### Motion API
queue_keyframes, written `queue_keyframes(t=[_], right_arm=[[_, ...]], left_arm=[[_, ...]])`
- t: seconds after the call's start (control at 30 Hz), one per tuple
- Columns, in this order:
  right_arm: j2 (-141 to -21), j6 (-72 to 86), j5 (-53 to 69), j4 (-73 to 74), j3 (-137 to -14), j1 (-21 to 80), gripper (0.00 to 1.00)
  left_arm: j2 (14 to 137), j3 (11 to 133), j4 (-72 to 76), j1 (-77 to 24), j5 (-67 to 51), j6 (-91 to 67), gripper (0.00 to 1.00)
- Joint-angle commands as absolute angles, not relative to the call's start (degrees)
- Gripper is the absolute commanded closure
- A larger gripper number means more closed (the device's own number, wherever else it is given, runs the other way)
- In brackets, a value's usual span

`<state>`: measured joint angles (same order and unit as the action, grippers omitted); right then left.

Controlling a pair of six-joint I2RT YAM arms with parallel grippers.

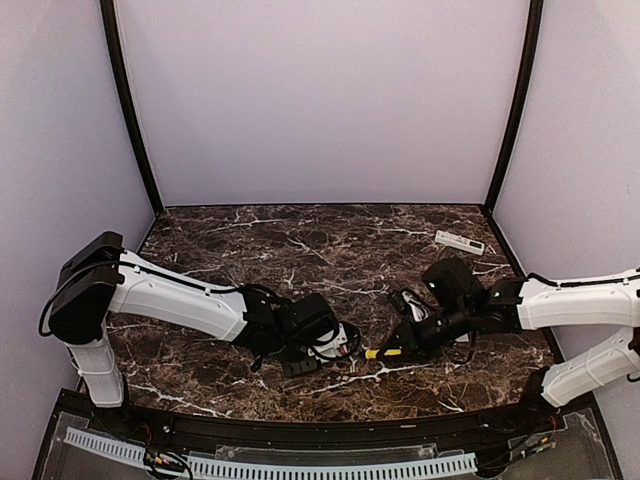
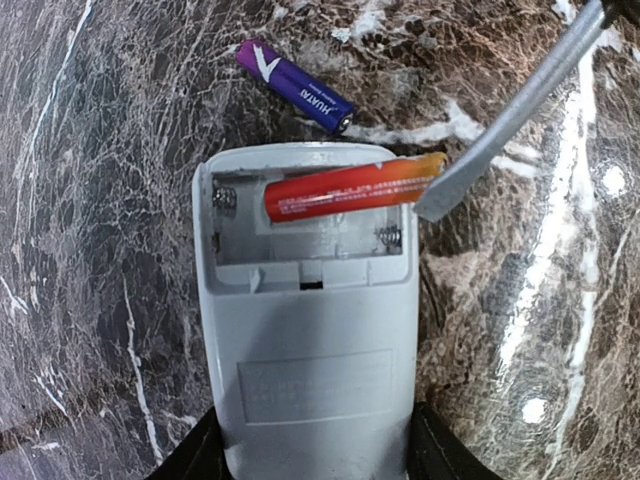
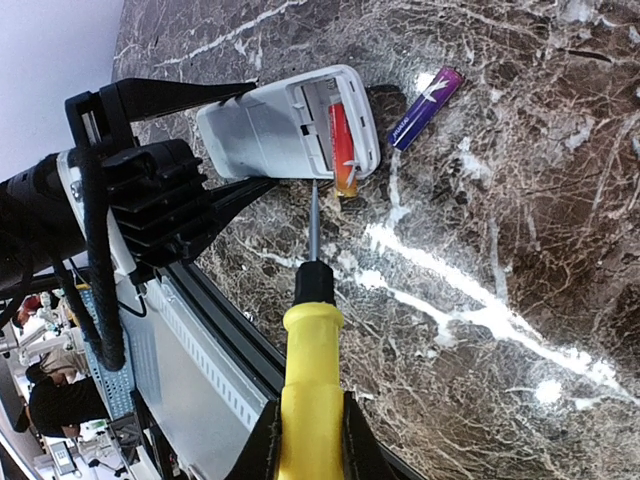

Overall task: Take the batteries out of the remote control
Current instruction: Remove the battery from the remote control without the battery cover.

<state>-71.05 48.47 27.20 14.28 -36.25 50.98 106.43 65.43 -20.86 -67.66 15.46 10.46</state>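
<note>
Clamped between the fingers of the left gripper [image 2: 315, 455] at the bottom edge of the left wrist view: grey remote control [image 2: 310, 340], back upward, compartment uncovered. Squeezed in the right gripper [image 3: 310, 450], bottom of the right wrist view: yellow-handled screwdriver [image 3: 313, 385]. Has its blade tip just beside the red battery [image 2: 350, 190]. Sits tilted in the upper bay, orange end poking past the wall. Loose on the marble table [image 2: 90, 250] just above the remote, upper centre: purple-blue battery [image 2: 295, 87].
</note>
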Motion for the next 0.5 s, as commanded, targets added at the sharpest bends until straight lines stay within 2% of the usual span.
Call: queue_keyframes(t=[0.0, 0.27, 0.47], right_arm=[[-73.3, 47.3, 24.0, 14.7, -39.7, 52.1, 1.00], [-80.4, 45.8, 21.0, 16.7, -44.7, 54.3, 1.00], [-81.8, 45.7, 12.8, 24.9, -49.3, 56.0, 1.00]], left_arm=[[107.7, 63.8, -23.6, -67.1, 18.2, 10.4, 0.67], [107.7, 63.9, -23.9, -67.1, 18.4, 10.5, 0.67], [107.9, 63.9, -24.0, -67.1, 18.9, 10.4, 0.67]])
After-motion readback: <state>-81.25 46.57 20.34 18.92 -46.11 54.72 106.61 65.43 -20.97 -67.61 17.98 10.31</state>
